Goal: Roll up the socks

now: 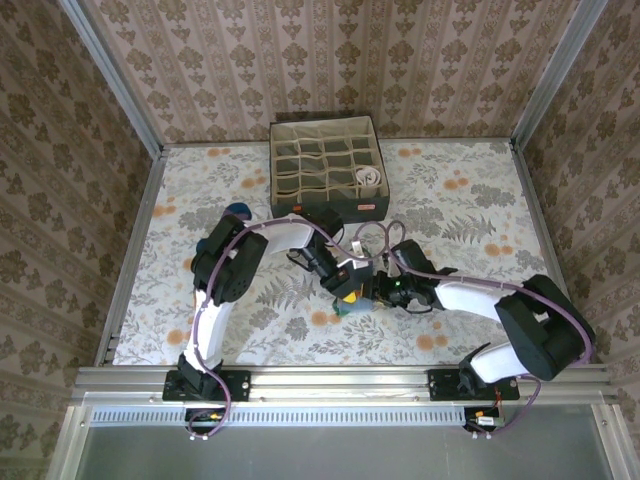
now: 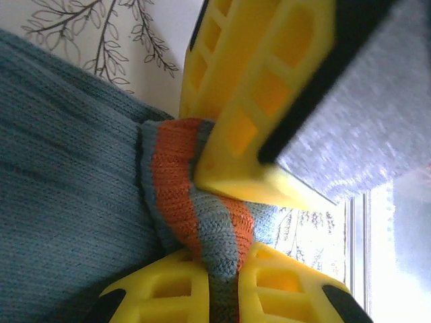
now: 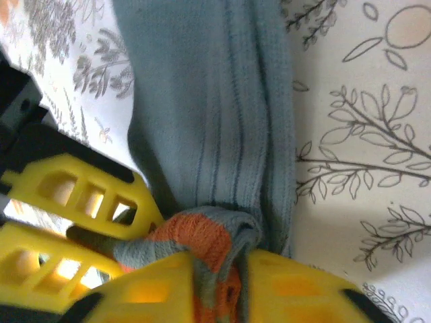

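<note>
1 rolled sock (image 1: pixel 369 180) (white) in box (image 1: pixel 330 209); left hand (image 2: pixel 219 225), right hand (image 3: pixel 215 289) both pinch striped sock (image 3: pixel 209 101) cuff.

Soft even light from above, faint shadows on the floral-printed desk (image 1: pixel 450 200), blown-out white glare at the left wrist view's right edge, close-up yellow plastic pincer fingers (image 2: pixel 222 168) blurred.

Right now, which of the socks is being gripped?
The grey-blue sock with the orange band, mid-table, pinched by the left gripper and right gripper. The white striped sock sits in the fabric box instead.
</note>
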You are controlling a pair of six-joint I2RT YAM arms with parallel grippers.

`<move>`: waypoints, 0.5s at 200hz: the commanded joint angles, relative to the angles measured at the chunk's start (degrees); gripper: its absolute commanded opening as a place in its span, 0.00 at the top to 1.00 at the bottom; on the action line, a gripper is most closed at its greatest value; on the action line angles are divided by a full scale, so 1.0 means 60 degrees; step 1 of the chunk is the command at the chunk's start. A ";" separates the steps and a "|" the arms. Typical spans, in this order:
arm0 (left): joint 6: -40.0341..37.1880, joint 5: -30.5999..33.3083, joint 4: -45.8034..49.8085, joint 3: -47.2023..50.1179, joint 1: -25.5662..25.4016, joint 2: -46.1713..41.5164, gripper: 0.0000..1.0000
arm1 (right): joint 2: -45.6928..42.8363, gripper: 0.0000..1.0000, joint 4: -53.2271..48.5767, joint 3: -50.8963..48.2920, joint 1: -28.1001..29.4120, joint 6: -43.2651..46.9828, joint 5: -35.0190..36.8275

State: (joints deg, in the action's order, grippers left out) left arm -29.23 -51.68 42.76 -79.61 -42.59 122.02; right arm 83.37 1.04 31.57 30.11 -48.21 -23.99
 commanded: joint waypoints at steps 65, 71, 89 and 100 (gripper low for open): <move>-0.1143 0.2035 -0.6198 0.4115 0.0116 -0.3760 0.69 | 0.1013 0.90 -0.2550 0.0230 -0.0169 0.0608 0.0920; -0.1254 0.2077 -0.6472 0.4316 0.0111 -0.4016 0.67 | 0.1085 0.90 -0.2550 0.0252 -0.0165 0.0628 0.0893; -0.1445 0.2292 -0.7303 0.5006 0.0111 -0.4691 0.63 | 0.1255 0.90 -0.2689 0.0429 -0.0156 0.0763 0.0860; -0.1568 0.2414 -0.7720 0.5430 0.0077 -0.5169 0.63 | 0.1344 0.90 -0.2826 0.0570 -0.0156 0.0879 0.0860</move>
State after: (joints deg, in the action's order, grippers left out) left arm -34.87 -40.16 6.37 -51.29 -42.26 95.81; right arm 87.13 -5.02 36.03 29.50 -45.39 -24.45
